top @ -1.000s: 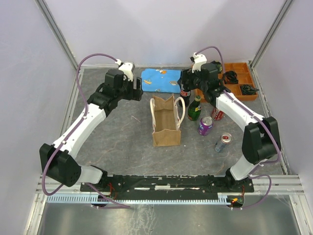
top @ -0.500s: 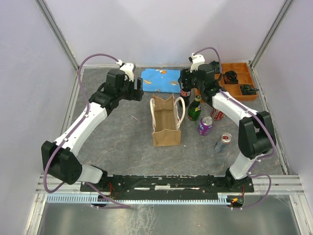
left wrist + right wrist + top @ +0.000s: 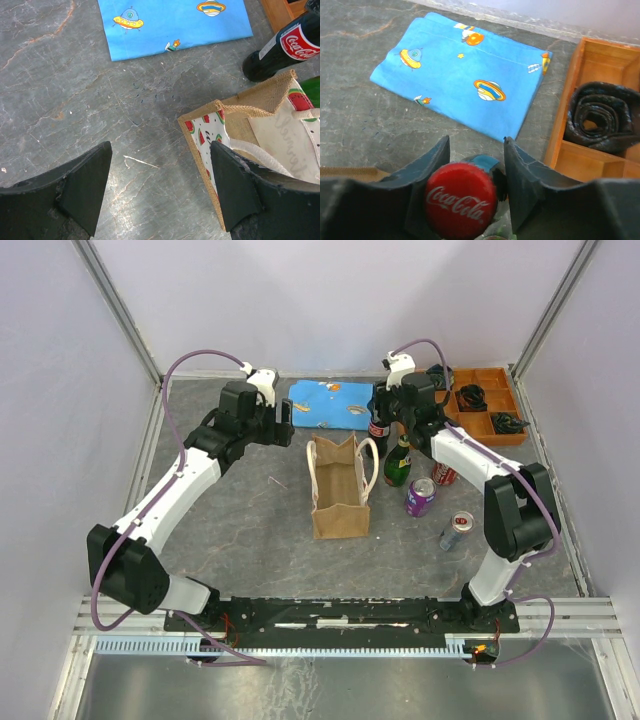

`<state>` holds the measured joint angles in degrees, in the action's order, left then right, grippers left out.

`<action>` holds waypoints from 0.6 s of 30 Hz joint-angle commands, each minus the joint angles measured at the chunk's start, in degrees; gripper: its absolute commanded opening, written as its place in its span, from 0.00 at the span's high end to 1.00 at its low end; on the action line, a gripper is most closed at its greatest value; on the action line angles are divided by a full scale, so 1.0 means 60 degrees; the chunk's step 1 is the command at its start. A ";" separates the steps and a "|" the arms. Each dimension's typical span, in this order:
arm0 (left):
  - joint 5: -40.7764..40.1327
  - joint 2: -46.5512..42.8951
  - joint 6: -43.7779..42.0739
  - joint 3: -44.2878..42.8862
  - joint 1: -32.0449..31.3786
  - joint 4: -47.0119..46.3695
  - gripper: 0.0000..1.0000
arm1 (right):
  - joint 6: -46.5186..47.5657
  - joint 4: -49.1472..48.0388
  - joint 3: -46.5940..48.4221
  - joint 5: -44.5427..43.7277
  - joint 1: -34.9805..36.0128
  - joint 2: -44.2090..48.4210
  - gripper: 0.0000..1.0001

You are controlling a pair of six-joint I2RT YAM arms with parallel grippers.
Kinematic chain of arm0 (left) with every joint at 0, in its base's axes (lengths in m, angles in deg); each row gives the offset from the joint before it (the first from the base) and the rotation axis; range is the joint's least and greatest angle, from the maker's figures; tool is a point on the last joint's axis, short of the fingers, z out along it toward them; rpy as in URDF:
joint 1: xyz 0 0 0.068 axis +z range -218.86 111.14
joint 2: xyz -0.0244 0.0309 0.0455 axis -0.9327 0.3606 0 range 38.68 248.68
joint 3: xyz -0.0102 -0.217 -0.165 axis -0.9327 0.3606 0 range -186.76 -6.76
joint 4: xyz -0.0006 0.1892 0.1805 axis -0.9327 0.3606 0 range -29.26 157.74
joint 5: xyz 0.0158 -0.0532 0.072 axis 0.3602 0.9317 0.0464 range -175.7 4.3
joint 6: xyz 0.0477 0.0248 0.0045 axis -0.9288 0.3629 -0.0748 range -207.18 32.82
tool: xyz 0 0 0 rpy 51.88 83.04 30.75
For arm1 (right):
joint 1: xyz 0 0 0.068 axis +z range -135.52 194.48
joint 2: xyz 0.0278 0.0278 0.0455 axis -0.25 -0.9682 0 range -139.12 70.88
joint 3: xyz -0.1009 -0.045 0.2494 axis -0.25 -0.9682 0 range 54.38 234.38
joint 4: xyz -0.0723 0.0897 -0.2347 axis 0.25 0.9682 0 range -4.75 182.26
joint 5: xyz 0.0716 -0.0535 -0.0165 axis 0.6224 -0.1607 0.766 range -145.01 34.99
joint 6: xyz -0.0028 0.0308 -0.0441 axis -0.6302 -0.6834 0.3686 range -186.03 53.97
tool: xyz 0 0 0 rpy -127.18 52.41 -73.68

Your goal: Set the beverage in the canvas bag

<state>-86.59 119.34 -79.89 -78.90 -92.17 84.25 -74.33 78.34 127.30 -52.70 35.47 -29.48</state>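
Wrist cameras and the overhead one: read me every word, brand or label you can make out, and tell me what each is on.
"Coca-Cola": white script on the red cap, right wrist view.
"Coca-Cola": red label of the dark bottle, left wrist view.
Faint cursive line inside the canvas bag: too pale to read.
Print on the cans, overhead view: too small to read.

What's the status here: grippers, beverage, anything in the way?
Left gripper open, by canvas bag. Right gripper straddling Coca-Cola bottle neck, grip unconfirmed. Bottle upright, bag mouth open. Green bottle close alongside.
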 commanded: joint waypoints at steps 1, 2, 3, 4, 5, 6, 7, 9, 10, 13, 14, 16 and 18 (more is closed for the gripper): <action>0.0208 0.0039 0.0301 -0.0256 0.0039 -0.0482 0.14 | 0.0147 -0.0551 0.0278 -0.0207 0.0047 0.0047 0.65; 0.0217 0.0043 0.0308 -0.0242 0.0044 -0.0489 0.14 | 0.0158 -0.0547 0.0271 -0.0239 0.0059 0.0073 0.76; 0.0231 0.0043 0.0319 -0.0231 0.0041 -0.0508 0.14 | 0.0170 -0.0543 0.0262 -0.0275 0.0060 0.0102 0.85; 0.0242 0.0047 0.0323 -0.0217 0.0041 -0.0518 0.14 | 0.0180 -0.0542 0.0261 -0.0305 0.0051 0.0120 0.94; 0.0258 0.0044 0.0336 -0.0209 0.0043 -0.0530 0.14 | 0.0194 -0.0542 0.0263 -0.0334 0.0063 0.0156 1.00; 0.0260 0.0047 0.0351 -0.0208 0.0043 -0.0545 0.14 | 0.0201 -0.0524 0.0271 -0.0363 0.0070 0.0199 1.00; 0.0277 0.0053 0.0352 -0.0197 0.0045 -0.0556 0.14 | 0.0200 -0.0525 0.0292 -0.0369 0.0074 0.0235 1.00; 0.0294 0.0057 0.0376 -0.0186 0.0036 -0.0577 0.14 | 0.0222 -0.0436 0.0405 -0.0348 0.0073 0.0294 1.00; 0.0299 0.0069 0.0392 -0.0180 0.0035 -0.0592 0.14 | 0.0240 -0.0399 0.0477 -0.0341 0.0066 0.0335 1.00; 0.0330 0.0052 0.0415 -0.0157 0.0035 -0.0632 0.14 | 0.0288 -0.0216 0.0781 -0.0326 0.0071 0.0448 1.00; 0.0341 0.0048 0.0417 -0.0143 0.0044 -0.0643 0.14 | 0.0317 -0.0161 0.0885 -0.0337 0.0071 0.0483 1.00; 0.0338 0.0061 0.0437 -0.0121 0.0047 -0.0665 0.14 | 0.0372 -0.0029 0.1161 -0.0394 0.0072 0.0562 1.00; 0.0359 0.0060 0.0466 -0.0110 0.0029 -0.0679 0.14 | 0.0447 0.0092 0.1450 -0.0427 0.0073 0.0607 1.00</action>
<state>-85.45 119.65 -79.52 -78.90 -92.17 83.31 -72.54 80.98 129.51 -54.67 35.80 -29.45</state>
